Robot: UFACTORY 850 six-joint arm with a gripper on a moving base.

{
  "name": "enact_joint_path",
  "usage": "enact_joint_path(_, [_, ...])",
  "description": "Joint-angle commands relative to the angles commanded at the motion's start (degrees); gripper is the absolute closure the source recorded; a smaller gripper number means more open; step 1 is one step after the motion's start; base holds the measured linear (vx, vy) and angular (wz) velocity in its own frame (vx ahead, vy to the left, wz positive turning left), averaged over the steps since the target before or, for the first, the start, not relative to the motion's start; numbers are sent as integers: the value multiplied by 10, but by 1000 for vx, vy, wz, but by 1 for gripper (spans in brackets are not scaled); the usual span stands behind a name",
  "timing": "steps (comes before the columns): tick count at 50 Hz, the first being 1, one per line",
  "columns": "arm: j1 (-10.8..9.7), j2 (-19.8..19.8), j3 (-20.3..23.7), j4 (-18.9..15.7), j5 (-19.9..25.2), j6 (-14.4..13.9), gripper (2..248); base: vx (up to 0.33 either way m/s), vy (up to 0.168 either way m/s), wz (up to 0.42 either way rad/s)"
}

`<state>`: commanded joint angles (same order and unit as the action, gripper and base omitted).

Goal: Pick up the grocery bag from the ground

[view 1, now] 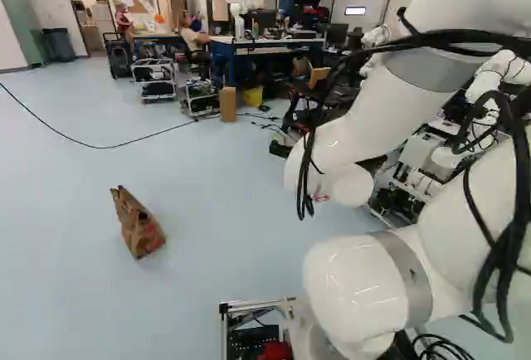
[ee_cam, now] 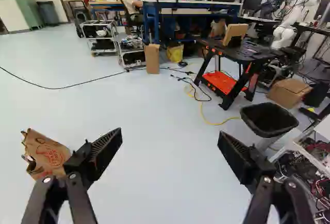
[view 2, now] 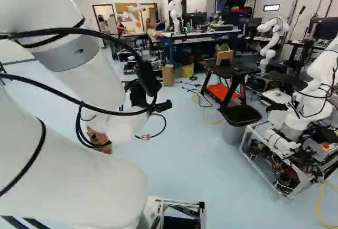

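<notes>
The brown paper grocery bag (view 1: 139, 226) stands on the floor, leaning a little, at the left of the left base view. My arm hides part of the bag (view 2: 100, 141) in the right base view. There the black gripper (view 2: 149, 93) shows beyond the arm, held above the floor. Seen from the wrist, the gripper (ee_cam: 170, 144) is open, its two fingers wide apart with nothing between them. The crumpled bag (ee_cam: 47, 156) with red print is outside the gripper, beside one finger, which covers part of its edge.
A black cable (view 1: 108, 146) crosses the floor beyond the bag. Farther off are a cardboard box (ee_cam: 152, 59), a yellow bucket (ee_cam: 175, 52) and a black folding workbench (ee_cam: 238, 53). A grey bin (view 2: 240, 117) stands near another robot (view 2: 311, 97). Workbenches line the back.
</notes>
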<state>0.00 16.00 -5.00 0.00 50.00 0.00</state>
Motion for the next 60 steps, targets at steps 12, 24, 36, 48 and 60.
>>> enact_joint_path(12, [0, 0, 0, 0, 0, 0, 3, 0, 0, 0])
enact_joint_path(24, [0, 0, 0, 0, 0, 0, 3, 0, 0, 0])
enact_joint_path(36, [0, 0, 0, 0, 0, 0, 3, 0, 0, 0])
enact_joint_path(48, [0, 0, 0, 0, 0, 0, 3, 0, 0, 0])
enact_joint_path(60, [0, 0, 0, 0, 0, 0, 3, 0, 0, 0])
